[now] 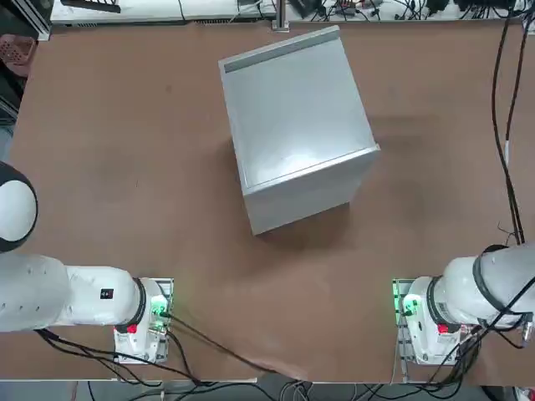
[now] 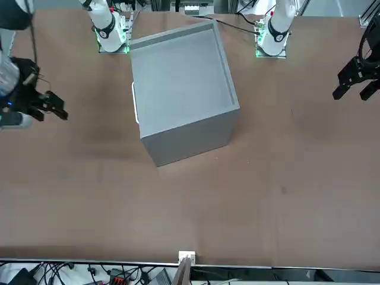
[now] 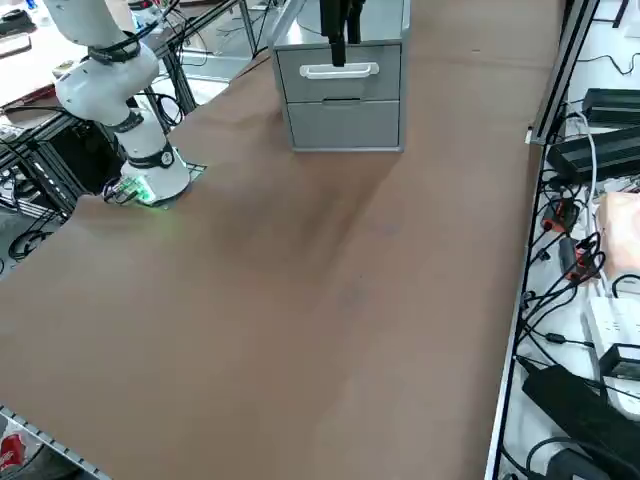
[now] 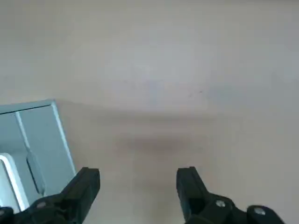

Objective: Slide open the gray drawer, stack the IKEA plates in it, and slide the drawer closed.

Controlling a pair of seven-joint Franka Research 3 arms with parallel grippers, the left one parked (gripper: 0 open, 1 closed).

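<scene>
The right gripper, fingers spread and empty, hovers over bare table right of the cabinet, whose white drawer handle faces it, the gray drawer shut

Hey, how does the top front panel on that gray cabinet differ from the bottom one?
The top panel carries a white bar handle; the bottom panel has a recessed finger slot at its top edge. The top panel sits higher; the bottom panel meets the table. Both are gray and shut flush. The right claw hangs open beside the cabinet, touching neither.

Brown table bearing gray cabinet
</scene>
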